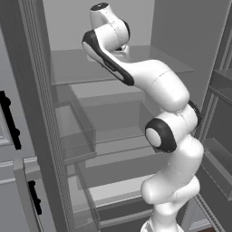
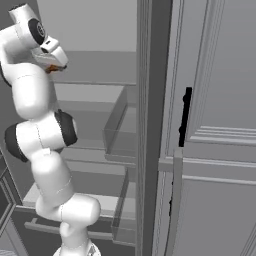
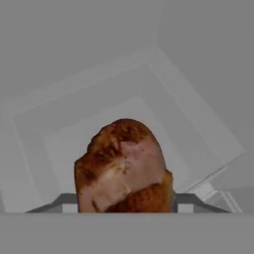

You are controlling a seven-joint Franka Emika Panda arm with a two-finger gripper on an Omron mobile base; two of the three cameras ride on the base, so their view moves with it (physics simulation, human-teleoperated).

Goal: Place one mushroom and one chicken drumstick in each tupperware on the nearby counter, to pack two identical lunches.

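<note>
A browned chicken drumstick (image 3: pixel 121 163) lies on a pale fridge shelf (image 3: pixel 59 149), very close in the hand view. My gripper (image 3: pixel 126 203) reaches down over it, with one fingertip (image 3: pixel 62 203) pressed to its left side and the other against its right side. From the right base view, the gripper (image 2: pixel 52 64) sits at the upper shelf with a sliver of orange drumstick (image 2: pixel 50 69) under it. The mushroom, the tupperware and the counter are out of view.
I am inside an open grey fridge. Below the top shelf (image 1: pixel 81 68) are further shelves and clear bins (image 1: pixel 77 131). Door racks (image 1: pixel 222 86) stand at the right. The fridge's side post (image 2: pixel 150 125) and a cabinet door with a black handle (image 2: pixel 186 115) are close by.
</note>
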